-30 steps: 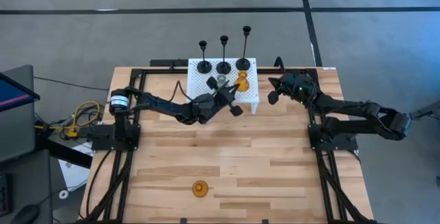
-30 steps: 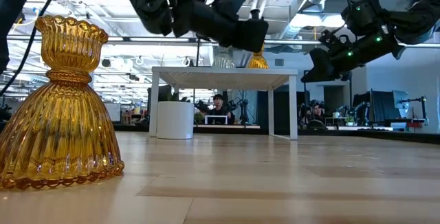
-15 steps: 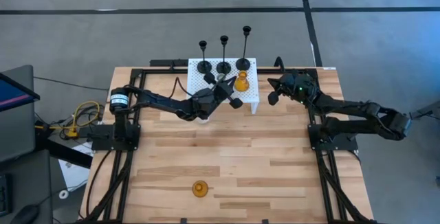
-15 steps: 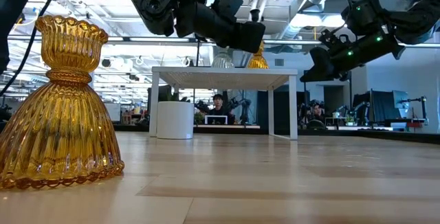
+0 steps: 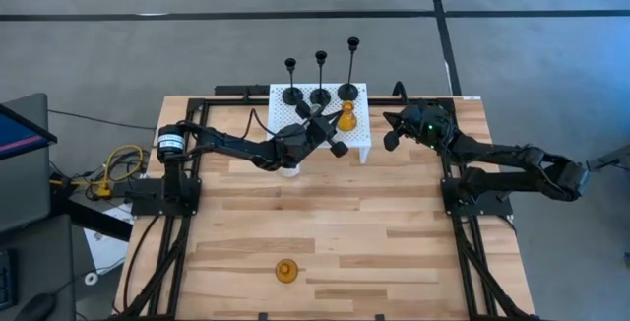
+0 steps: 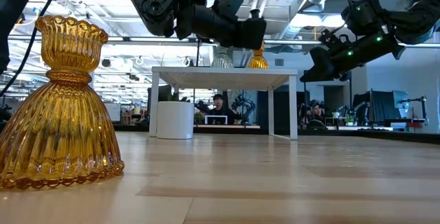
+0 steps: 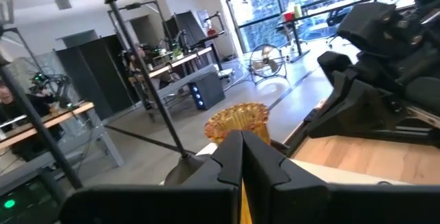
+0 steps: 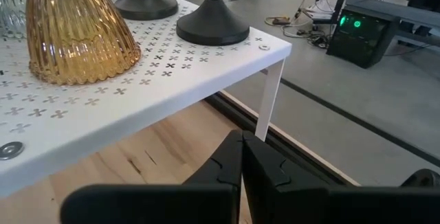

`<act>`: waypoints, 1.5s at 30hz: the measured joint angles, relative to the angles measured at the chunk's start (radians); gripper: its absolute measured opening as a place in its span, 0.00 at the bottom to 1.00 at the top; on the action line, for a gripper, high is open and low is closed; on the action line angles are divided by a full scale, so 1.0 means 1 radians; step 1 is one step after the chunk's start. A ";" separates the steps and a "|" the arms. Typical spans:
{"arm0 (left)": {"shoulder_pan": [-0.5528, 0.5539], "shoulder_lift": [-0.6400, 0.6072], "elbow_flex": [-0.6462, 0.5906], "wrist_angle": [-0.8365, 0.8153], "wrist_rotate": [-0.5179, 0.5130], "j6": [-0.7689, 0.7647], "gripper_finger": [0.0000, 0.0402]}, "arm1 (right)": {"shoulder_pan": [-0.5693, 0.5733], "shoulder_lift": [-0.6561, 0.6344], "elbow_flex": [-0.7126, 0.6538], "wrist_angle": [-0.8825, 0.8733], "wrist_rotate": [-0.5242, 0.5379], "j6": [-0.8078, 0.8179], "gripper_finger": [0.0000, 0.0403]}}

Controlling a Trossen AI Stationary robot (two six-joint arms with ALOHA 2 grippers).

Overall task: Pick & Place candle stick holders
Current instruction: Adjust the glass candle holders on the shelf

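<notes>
On the wooden table (image 5: 394,223), a white perforated shelf (image 5: 359,134) carries three black candlestick holders (image 5: 321,95) in a row at its far edge, with an amber glass holder (image 5: 346,119) in front of them. The left gripper (image 5: 325,129) hangs over the shelf just beside that amber holder, fingers pressed together and empty. The right gripper (image 5: 392,132), likewise closed and empty, waits off the shelf's right end. A second amber holder (image 5: 286,271) stands alone near the table's front edge, well apart.
</notes>
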 joint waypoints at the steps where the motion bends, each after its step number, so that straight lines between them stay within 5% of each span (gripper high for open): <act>1: 0.000 0.000 0.000 0.000 0.010 0.000 0.00 | 0.000 0.000 0.000 0.000 0.000 0.000 0.00; 7: -0.036 0.000 0.000 0.000 0.031 0.052 0.00 | 0.000 0.000 0.000 0.000 0.000 -0.001 0.00; 14: -0.155 -0.044 -0.008 -0.091 -0.254 0.292 0.00 | 0.000 0.000 0.000 0.000 -0.002 -0.002 0.00; 25: -0.267 -0.250 -0.174 -0.163 -0.557 0.176 0.00 | 0.000 0.000 0.000 0.002 -0.008 -0.001 0.00; 31: -0.213 -0.278 -0.244 -0.165 -0.545 0.021 0.00 | 0.000 0.000 0.000 0.004 -0.008 0.000 0.00; 34: -0.162 -0.267 -0.251 -0.161 -0.418 -0.039 0.00 | 0.000 0.000 0.000 0.005 -0.007 0.000 0.00; 45: -0.072 -0.254 -0.252 -0.167 -0.321 -0.102 0.00 | 0.000 0.000 0.000 0.004 -0.007 -0.002 0.00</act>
